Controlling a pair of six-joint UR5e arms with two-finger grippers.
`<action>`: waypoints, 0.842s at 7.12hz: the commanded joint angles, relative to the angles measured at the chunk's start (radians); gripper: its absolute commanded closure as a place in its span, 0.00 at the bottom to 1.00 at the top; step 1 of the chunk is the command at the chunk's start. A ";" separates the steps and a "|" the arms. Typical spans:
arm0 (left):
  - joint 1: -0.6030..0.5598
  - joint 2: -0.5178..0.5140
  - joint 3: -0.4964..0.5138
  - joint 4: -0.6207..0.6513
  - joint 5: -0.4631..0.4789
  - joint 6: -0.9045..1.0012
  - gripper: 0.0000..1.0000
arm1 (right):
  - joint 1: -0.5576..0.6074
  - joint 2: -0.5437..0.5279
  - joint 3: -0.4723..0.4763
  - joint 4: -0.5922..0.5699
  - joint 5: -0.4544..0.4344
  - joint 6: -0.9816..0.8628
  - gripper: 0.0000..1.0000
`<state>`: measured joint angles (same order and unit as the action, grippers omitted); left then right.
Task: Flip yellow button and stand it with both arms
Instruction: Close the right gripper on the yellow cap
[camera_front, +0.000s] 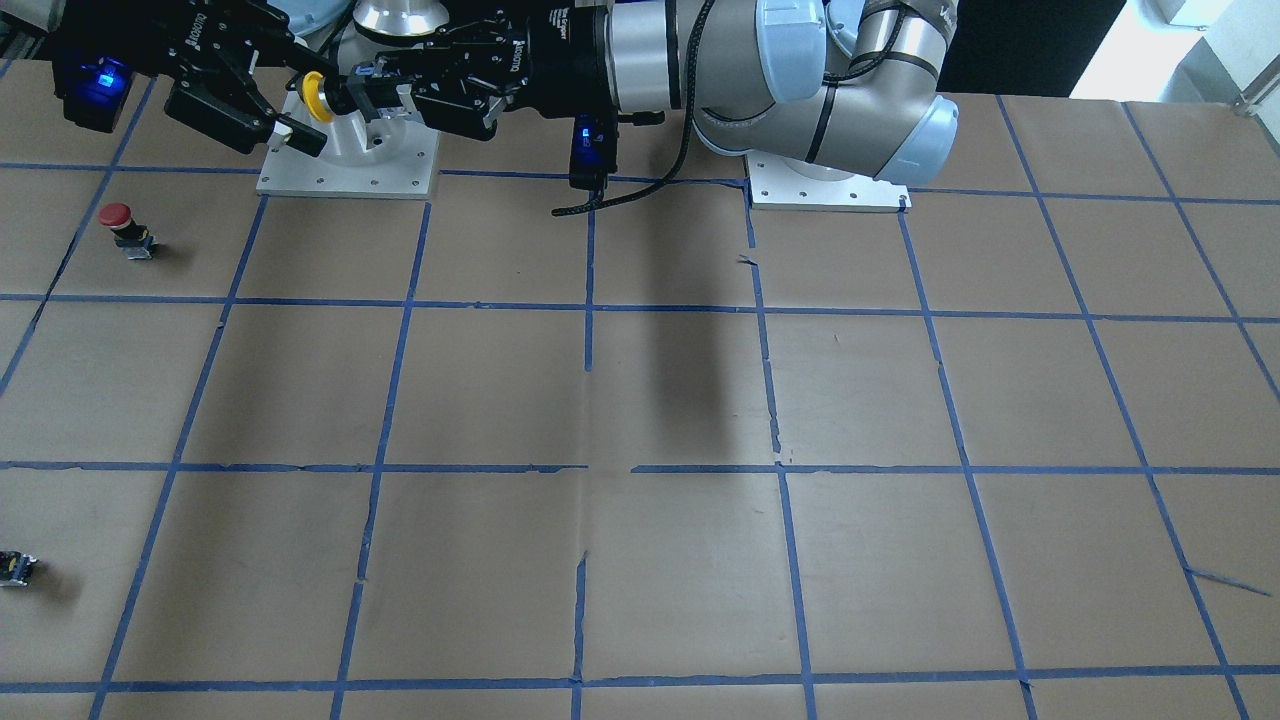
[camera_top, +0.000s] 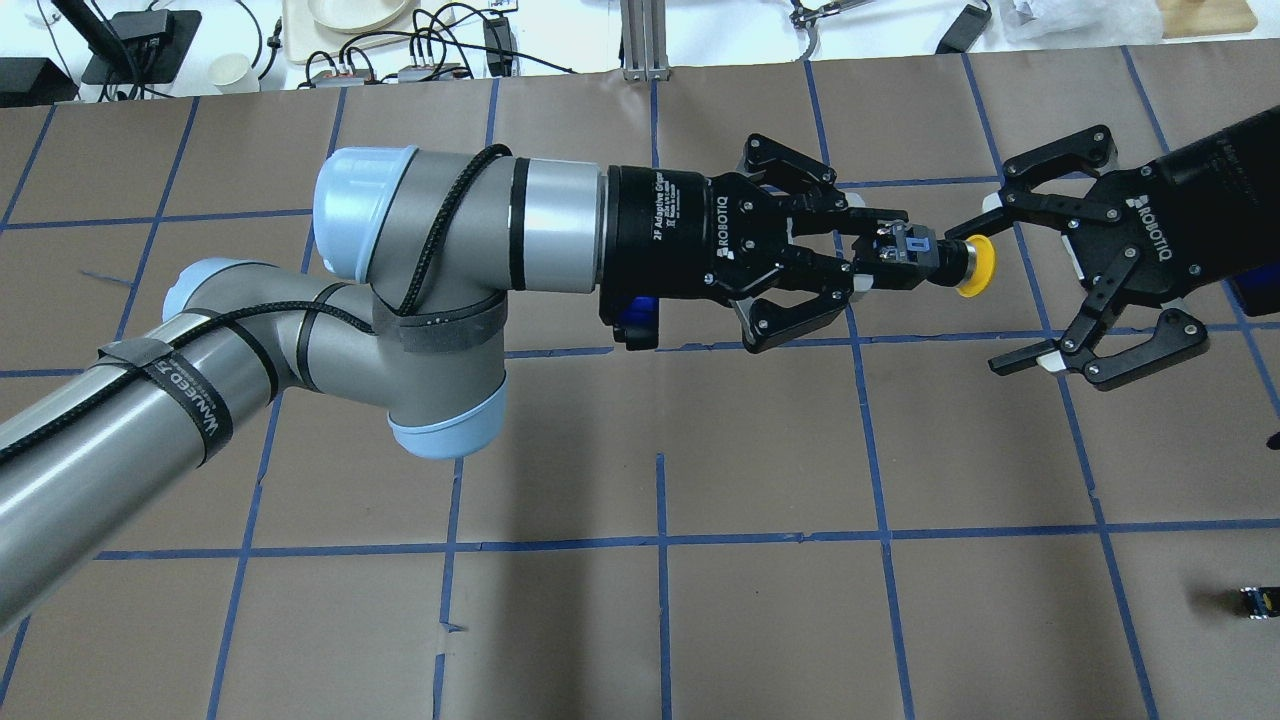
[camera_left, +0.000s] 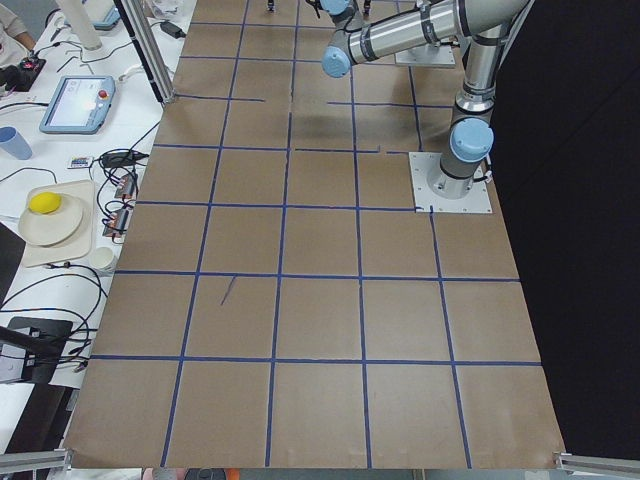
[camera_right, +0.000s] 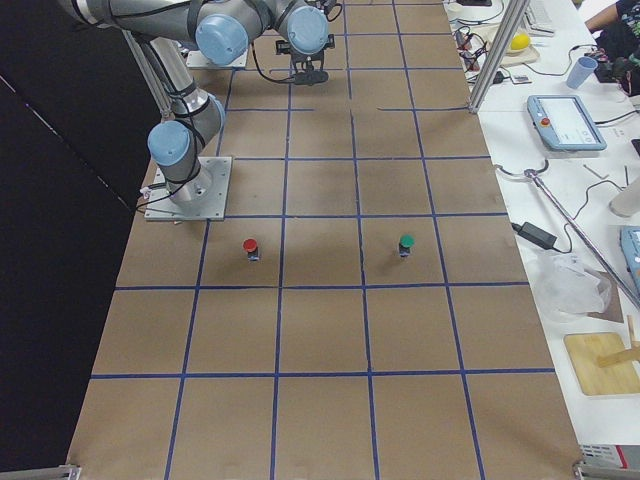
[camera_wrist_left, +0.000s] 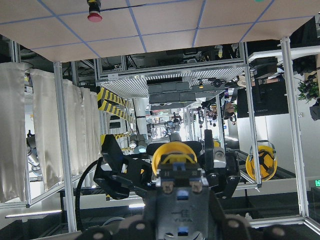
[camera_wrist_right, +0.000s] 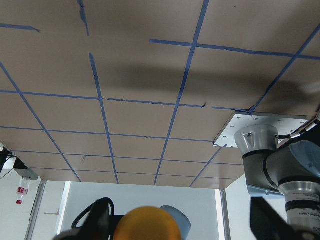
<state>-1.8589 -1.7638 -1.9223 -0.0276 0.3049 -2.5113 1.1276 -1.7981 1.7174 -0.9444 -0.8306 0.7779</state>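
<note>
— Two arms and one button: which step are you at?

— You are in the middle of the hand-over. Your left arm (camera_top: 450, 240) holds the yellow button (camera_top: 940, 262) in the air, well clear of the worktop (camera_top: 760, 620). Its jaws are pinching the black-and-grey body. The button lies sideways, with the yellow cap pointing straight at your right arm (camera_right: 170, 145).

— What are the right jaws doing?

— They are spread wide and grip nothing. From overhead, the cap sits just at their mouth, and one fingertip (camera_top: 990, 203) is close beside its rim. I cannot tell whether it touches. The right wrist view shows the cap low and central, so the line-up looks fair.

— So what does the next move call for?

— As I judge it, bring the right jaws forward until the pads straddle the cap, then close them. Only then should you let the left jaws open. Keep both wrists on one line, because a skewed pinch on a round cap could let it twist out. After that the button has to be turned upright and stood on a bare square, well apart from the red button (camera_front: 117, 217).
</note>
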 joint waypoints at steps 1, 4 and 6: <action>0.000 -0.003 -0.001 0.000 0.000 0.000 0.94 | 0.001 -0.011 0.001 0.006 0.028 0.001 0.00; -0.002 0.009 -0.010 0.003 0.000 -0.001 0.94 | 0.001 -0.011 0.001 0.006 0.028 0.001 0.01; -0.002 0.007 -0.010 0.003 0.000 0.000 0.94 | 0.000 -0.009 0.001 0.004 0.031 -0.003 0.31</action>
<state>-1.8607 -1.7561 -1.9320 -0.0248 0.3053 -2.5123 1.1288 -1.8076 1.7187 -0.9399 -0.8016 0.7768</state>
